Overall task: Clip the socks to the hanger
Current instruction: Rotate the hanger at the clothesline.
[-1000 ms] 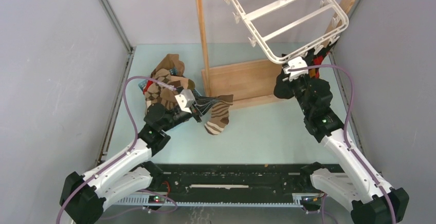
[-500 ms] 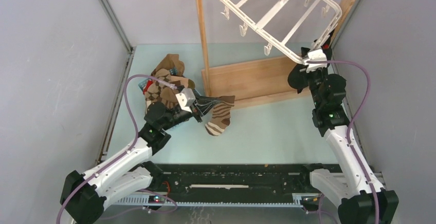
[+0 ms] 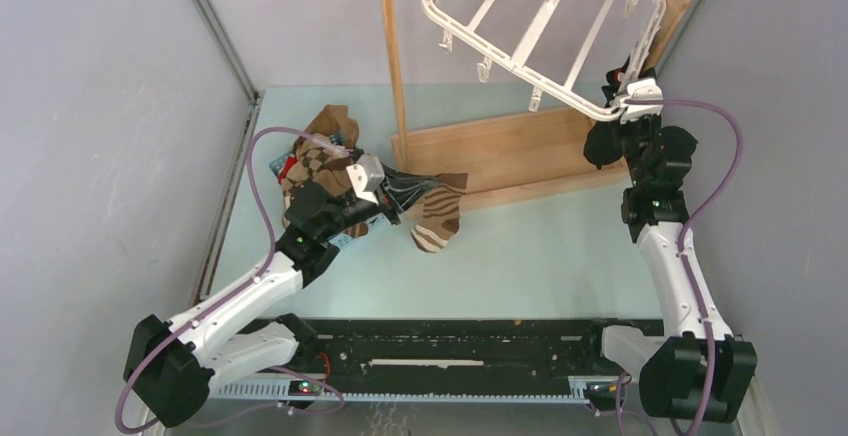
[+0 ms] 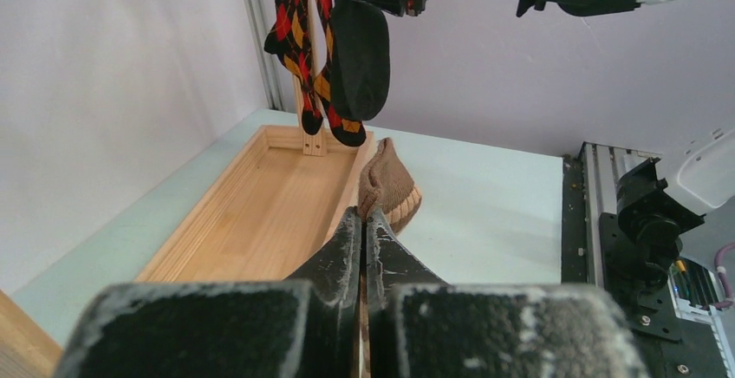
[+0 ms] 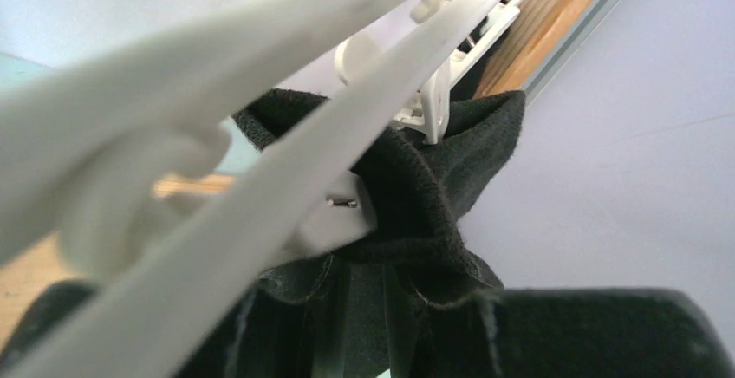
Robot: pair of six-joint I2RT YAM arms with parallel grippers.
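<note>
My left gripper [image 3: 404,196] is shut on a brown striped sock [image 3: 437,219], which hangs from it just in front of the wooden base. In the left wrist view the jaws [image 4: 364,222] are pressed together on the sock's cuff [image 4: 388,185]. The white hanger [image 3: 545,31] hangs tilted from the wooden rail. My right gripper [image 3: 628,104] is at the hanger's near right corner, shut on a black sock [image 3: 603,146]. In the right wrist view the black sock [image 5: 442,166] bunches under a white clip [image 5: 433,114]. A red-orange-black argyle sock [image 4: 299,40] hangs beside the black sock [image 4: 360,57].
The wooden rail stand has a flat base [image 3: 480,154] and an upright post [image 3: 393,66]. A pile of brown argyle socks [image 3: 322,151] lies in a small blue basket at the left. Grey walls close both sides. A black rail [image 3: 450,341] runs along the near edge.
My right gripper has moved right and farther back with the black sock, swinging the hanger's corner with it. My left gripper has carried the striped sock a little to the right.
</note>
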